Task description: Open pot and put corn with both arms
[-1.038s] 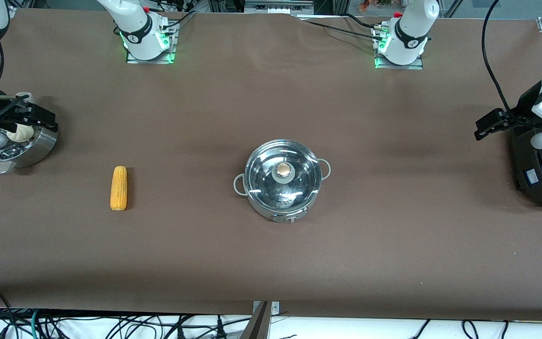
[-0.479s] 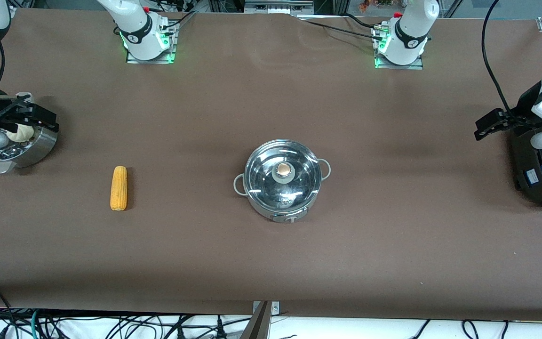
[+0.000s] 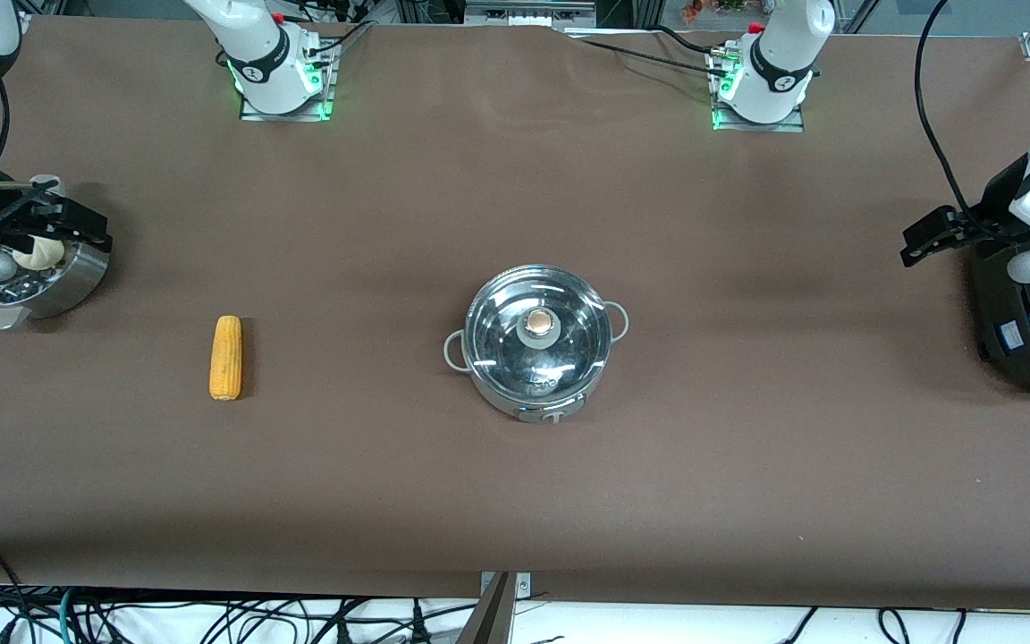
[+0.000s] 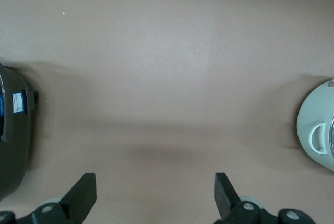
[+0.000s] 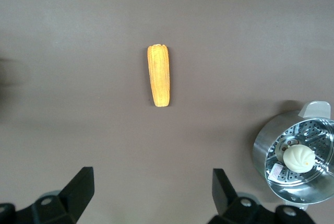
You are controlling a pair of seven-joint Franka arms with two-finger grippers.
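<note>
pot (image 3: 536,341) lid on, inside hidden, corn (image 3: 225,357) apart

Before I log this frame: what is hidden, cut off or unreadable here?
- Pot: its inside is hidden by the closed lid in the front view; the left wrist view cuts it at the edge.
- Mark on the pot's front: too small to read.
- Black cooker: cut off by the frame edge.
- Steel bowl: partly covered by the right pincer; its contents show in the right wrist view.
</note>
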